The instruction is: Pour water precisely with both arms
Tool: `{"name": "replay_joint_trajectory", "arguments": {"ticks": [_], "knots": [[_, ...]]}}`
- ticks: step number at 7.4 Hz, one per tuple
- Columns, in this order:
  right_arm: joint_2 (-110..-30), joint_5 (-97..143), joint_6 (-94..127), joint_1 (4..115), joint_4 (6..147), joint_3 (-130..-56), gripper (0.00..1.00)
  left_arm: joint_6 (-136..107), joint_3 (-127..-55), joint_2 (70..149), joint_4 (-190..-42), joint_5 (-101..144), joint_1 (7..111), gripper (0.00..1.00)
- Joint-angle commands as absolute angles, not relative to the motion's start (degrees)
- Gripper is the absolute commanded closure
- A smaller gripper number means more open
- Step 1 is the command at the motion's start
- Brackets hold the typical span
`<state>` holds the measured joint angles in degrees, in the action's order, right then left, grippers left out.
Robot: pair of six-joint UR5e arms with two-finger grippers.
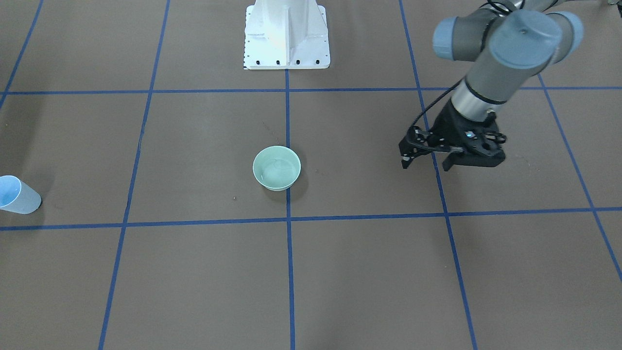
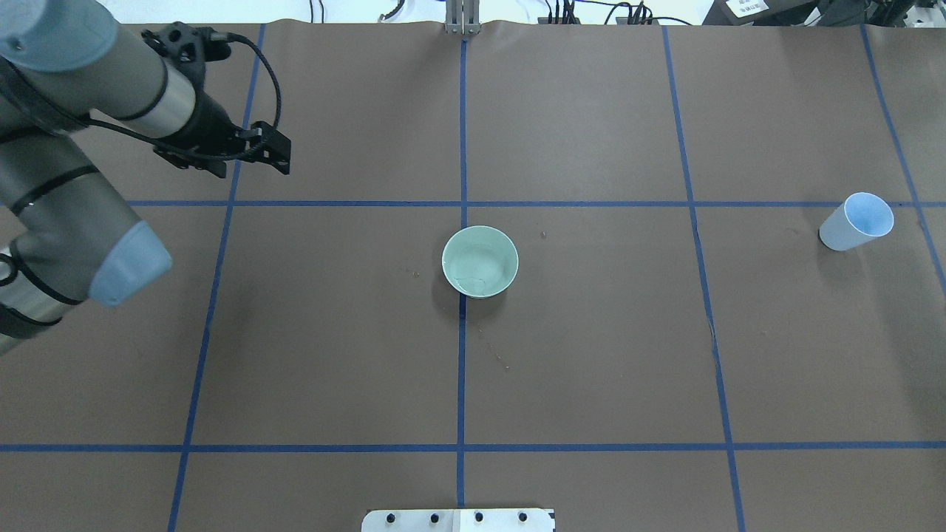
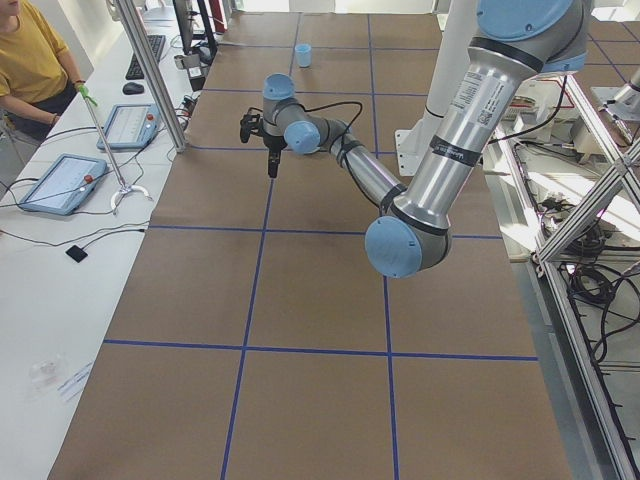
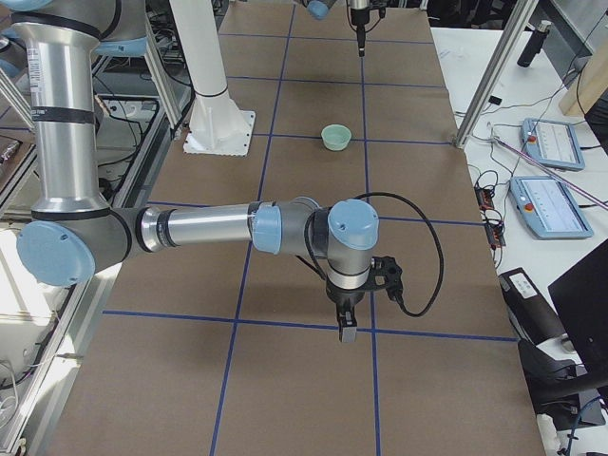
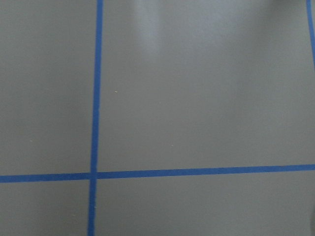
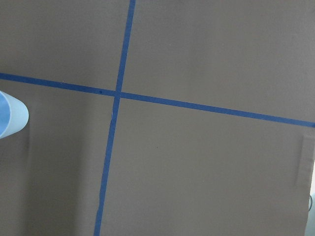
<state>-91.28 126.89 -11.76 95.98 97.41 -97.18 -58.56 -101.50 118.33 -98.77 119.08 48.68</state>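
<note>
Across the table point(image 1: 194, 272), the front-facing view counts one bowl point(image 1: 276, 167) on the centre tape point(image 1: 288, 243) line, holding a little water point(image 1: 274, 172), and one cup point(image 1: 18, 195) upright at the view's left edge, well apart from it. Bare surface lies all round the bowl. One arm shows here, the left arm point(image 1: 500, 63), slanting down at the view's right. The left gripper point(image 1: 426, 164) hangs above the table with its fingers spread and nothing between them, well apart from the bowl.

From overhead, the left arm enters at the left, folded at the elbow, with its wrist reaching to the far left. The bowl sits at the centre, the cup near the right edge, and the base point(image 2: 458, 519) at the near edge.

From the left end, the left gripper points straight down. One person point(image 3: 30, 60) sits at a side bench with two tablets point(image 3: 65, 182).

From the right end, the right arm point(image 4: 190, 228) stretches low across the table. The right gripper point(image 4: 348, 328) points down close to a tape line, far from the bowl; I cannot tell how its fingers stand.

Left wrist camera: table and one tape crossing. Right wrist camera: one tape crossing, with the cup at the left edge.
</note>
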Motion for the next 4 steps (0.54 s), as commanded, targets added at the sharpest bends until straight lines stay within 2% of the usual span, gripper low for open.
{"name": "replay_joint_trajectory", "arguments": {"ticks": [1,4], "knots": [[-92.3,127.9,-11.4,96.0,95.5,-96.2,0.0,-67.1,-94.7,126.7,-98.7,113.0,40.5,0.01],[-92.3,128.0,-11.4,96.0,95.5,-96.3,0.0,-75.1,-84.1,140.0,-92.2,106.9,32.1,0.01]]}}
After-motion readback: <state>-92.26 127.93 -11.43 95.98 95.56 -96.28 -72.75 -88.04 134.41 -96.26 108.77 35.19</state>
